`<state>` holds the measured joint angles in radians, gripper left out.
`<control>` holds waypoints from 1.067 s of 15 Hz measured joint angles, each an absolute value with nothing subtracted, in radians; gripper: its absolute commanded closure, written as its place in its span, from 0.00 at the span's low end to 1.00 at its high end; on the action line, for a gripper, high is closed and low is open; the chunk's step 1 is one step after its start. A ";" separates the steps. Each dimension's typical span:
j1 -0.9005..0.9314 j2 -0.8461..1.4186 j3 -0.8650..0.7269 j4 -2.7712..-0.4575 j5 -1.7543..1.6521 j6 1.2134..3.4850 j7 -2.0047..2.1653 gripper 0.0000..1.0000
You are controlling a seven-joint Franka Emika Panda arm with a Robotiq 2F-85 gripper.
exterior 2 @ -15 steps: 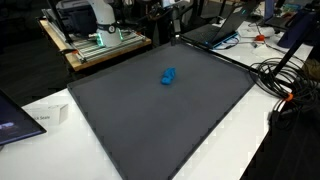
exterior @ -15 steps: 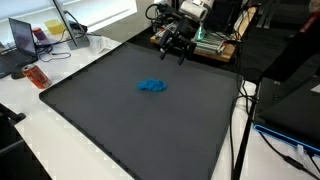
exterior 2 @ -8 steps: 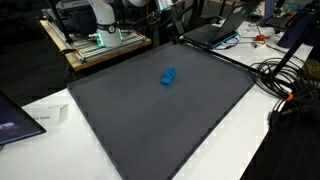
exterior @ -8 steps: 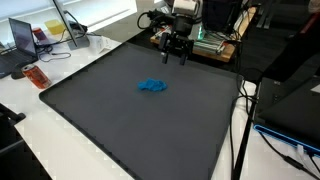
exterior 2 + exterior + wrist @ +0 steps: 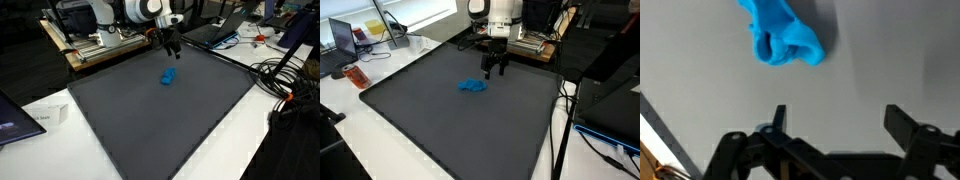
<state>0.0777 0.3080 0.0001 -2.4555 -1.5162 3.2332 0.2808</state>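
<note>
- My fingers point(image 5: 902, 122) stand wide apart with nothing between them, hanging over the dark mat point(image 5: 440, 130) that covers the desk
- The blue cloth point(image 5: 472, 87) lies crumpled on the mat, toward the far middle; it is near the fingers but not touching them, and nothing stands between the two
- On the white desk edge beside the mat I see an open laptop point(image 5: 342, 35) and a small reddish thing point(image 5: 356, 76), both well apart from the cloth
- In an exterior view a tangle of cables point(image 5: 285, 85) lies along one side of the mat, a small white box point(image 5: 45, 116) sits by its left corner, and a wooden rack point(image 5: 85, 55) with gear stands behind the arm point(image 5: 140, 10)
- The wrist view shows the cloth's folds up close, just ahead of the two fingertips and off toward one of them
- Only the exterior views show me the arm and the clutter round the desk edges
</note>
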 measured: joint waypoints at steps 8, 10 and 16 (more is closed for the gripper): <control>0.042 0.407 0.000 -2.412 -1.511 3.238 0.131 0.00; 0.028 0.407 0.000 -2.410 -1.507 3.246 0.097 0.00; -0.016 0.415 0.009 -2.411 -1.412 3.253 -0.047 0.00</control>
<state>-0.0155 0.4149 0.0090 -2.4106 -1.4124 3.2527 -0.0473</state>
